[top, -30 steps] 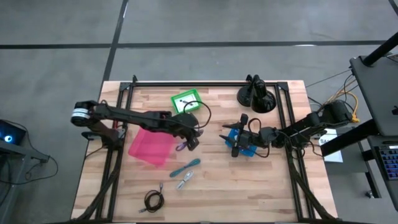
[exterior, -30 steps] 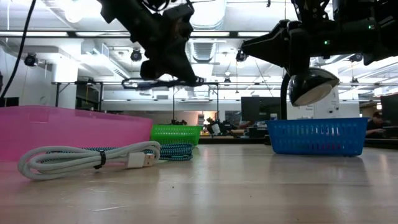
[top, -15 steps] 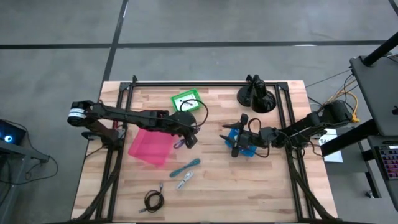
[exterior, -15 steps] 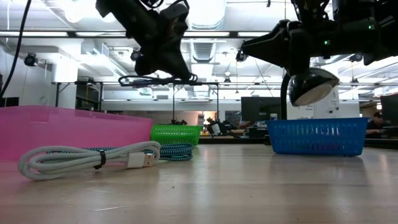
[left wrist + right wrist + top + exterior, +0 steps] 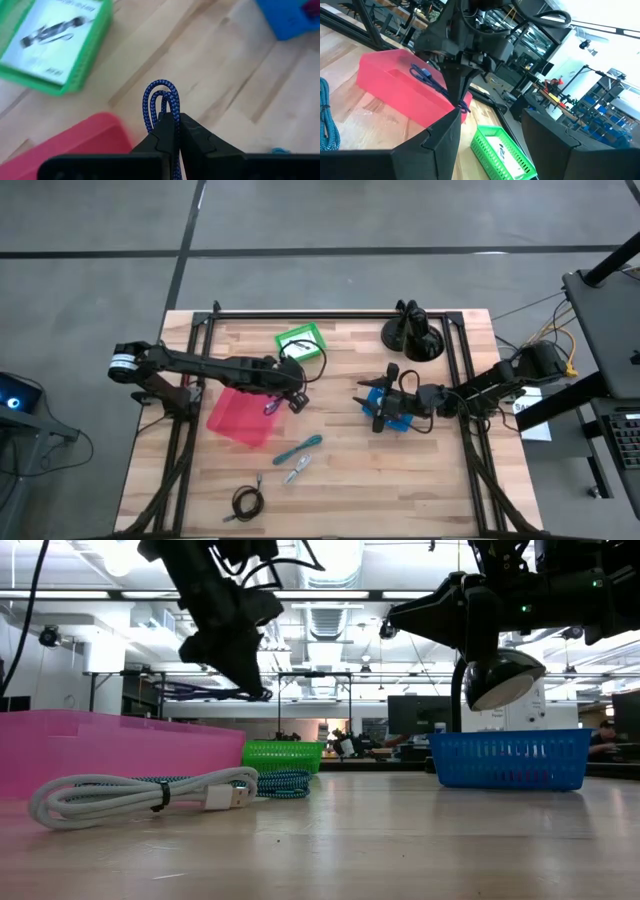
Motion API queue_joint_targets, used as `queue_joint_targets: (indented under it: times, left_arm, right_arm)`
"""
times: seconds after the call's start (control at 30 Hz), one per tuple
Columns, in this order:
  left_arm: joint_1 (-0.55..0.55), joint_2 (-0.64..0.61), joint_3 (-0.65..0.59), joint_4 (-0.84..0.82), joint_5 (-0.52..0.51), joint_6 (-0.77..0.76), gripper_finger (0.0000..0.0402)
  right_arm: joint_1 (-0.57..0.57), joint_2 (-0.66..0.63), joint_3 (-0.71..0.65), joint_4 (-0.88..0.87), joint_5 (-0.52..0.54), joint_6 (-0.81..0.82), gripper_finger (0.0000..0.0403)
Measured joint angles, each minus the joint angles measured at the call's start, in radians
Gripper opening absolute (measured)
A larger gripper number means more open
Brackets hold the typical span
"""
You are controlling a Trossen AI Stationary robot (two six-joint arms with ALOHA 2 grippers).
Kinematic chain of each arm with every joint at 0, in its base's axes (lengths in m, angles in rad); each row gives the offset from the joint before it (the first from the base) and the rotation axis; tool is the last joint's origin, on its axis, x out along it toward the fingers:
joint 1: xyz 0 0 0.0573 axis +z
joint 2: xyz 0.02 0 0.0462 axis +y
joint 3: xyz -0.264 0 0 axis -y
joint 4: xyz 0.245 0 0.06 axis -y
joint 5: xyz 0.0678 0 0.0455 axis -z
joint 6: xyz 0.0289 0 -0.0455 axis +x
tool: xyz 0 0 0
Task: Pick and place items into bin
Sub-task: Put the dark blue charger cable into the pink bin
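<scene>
My left gripper (image 5: 291, 397) is shut on a blue-purple braided cable (image 5: 271, 404) and hovers above the right edge of the pink bin (image 5: 240, 418). The low view shows the cable (image 5: 200, 692) held clear above the bin's wall (image 5: 110, 750). A teal cable (image 5: 300, 447), a white bundled cable and a black coiled cable (image 5: 247, 502) lie flat on the table. My right gripper (image 5: 380, 408) waits, open, over the blue bin (image 5: 400, 420). My left gripper pinches the folded cable between its two fingers (image 5: 192, 135), coming from above and slanting down. A doubled loop (image 5: 161, 96) sticks out past the fingertips. The rest (image 5: 426, 76) trails out behind the fingers, lifted clear of table and bin.
A green bin (image 5: 300, 343) holding a printed card sits at the far side of the table. A black lamp stand (image 5: 412, 335) is beyond the blue bin. A white-and-teal cable bundle (image 5: 140, 795) lies near the low camera. Bare wood lies at the near right.
My left gripper has carried the cable toward the table's left and a little toward the far edge, from beside the pink bin to above its right edge. It has stayed shut on the cable, which has swung round with it.
</scene>
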Motion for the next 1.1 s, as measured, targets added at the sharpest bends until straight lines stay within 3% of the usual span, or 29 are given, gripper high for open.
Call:
queue_joint_targets:
  times: [0.5,1.1]
  left_arm:
    - [0.002,0.000,-0.023,-0.278,-0.140,-0.189,0.0002]
    - [0.005,-0.013,-0.100,-0.418,-0.217,-0.371,0.0002]
  right_arm:
    - [0.000,0.000,0.000,-0.007,0.000,0.000,0.0196]
    - [0.000,0.000,0.000,-0.008,0.000,0.000,0.0196]
